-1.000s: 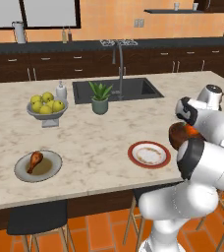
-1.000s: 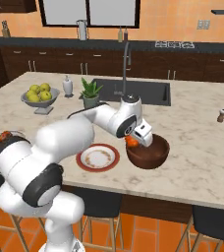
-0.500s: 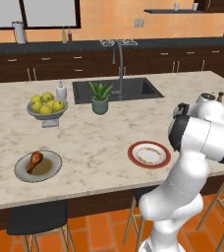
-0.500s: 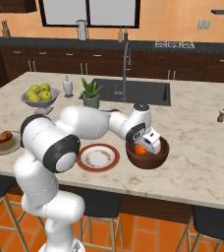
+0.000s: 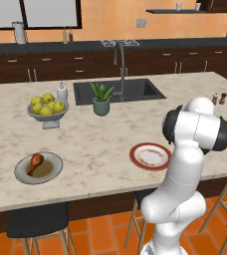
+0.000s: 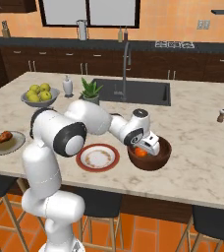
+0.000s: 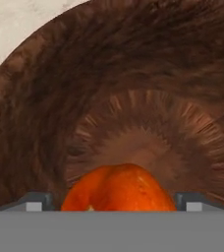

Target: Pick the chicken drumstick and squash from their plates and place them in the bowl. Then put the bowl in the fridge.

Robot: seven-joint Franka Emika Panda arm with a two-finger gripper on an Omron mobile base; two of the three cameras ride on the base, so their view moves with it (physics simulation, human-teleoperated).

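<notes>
Orange squash [image 7: 118, 188] lies inside the bowl [image 6: 159, 158]; the claw [image 6: 146, 147] is released (jaws spread). Next: retract, then fetch the chicken drumstick [image 5: 35, 162].

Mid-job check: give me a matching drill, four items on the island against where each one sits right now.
Items:
1. squash
2. chicken drumstick
3. apples
4. white plate with red rim

Places:
A. in the grey footed fruit bowl
B. on the grey-green plate
C. in the dark brown bowl, under the gripper
D. on the counter, holding no food item

Pairs: 1-C, 2-B, 3-A, 4-D
</notes>
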